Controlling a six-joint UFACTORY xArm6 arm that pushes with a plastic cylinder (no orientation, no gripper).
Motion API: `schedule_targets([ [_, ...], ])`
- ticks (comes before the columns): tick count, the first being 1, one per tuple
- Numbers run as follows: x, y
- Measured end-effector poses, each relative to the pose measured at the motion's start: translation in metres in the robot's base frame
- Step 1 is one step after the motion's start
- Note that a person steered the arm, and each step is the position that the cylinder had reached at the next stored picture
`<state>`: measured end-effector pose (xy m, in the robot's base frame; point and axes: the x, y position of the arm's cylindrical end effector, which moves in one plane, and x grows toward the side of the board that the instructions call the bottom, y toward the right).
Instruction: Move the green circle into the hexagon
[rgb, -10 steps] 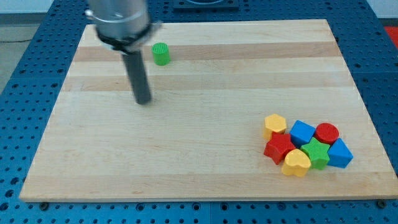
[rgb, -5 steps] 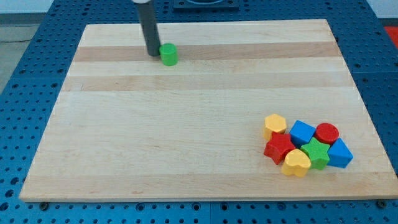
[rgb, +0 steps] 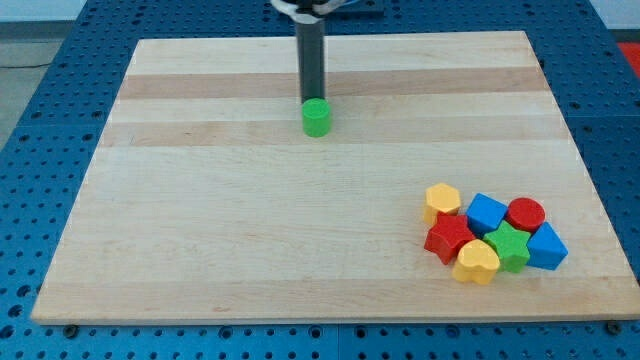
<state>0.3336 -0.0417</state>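
Observation:
The green circle (rgb: 316, 117) stands on the wooden board (rgb: 200, 220), a little above the middle of the view. My tip (rgb: 312, 98) is right behind it, on its top-left side, touching or nearly touching it. The yellow hexagon (rgb: 442, 200) sits at the view's lower right, at the left end of a cluster of blocks, far from the green circle.
The cluster also holds a red star (rgb: 448, 239), a yellow heart (rgb: 477, 261), a green star (rgb: 509, 245), a blue cube (rgb: 486, 213), a red circle (rgb: 526, 214) and a blue block (rgb: 546, 246). Blue pegboard (rgb: 40, 110) surrounds the board.
My tip swung from the circle's lower left to behind it, then pushed it. The green circle has slid to the right and down the view, toward the board's middle.

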Motion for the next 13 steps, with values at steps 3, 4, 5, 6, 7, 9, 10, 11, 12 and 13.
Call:
schedule_targets([
  [3,0.083,-0.006],
  [4,0.093,-0.006],
  [5,0.102,-0.004],
  [6,0.100,-0.029],
  [7,0.079,-0.031],
  [9,0.068,0.025],
  [10,0.068,0.053],
  [11,0.068,0.063],
  [12,0.069,0.063],
  [13,0.086,0.072],
])
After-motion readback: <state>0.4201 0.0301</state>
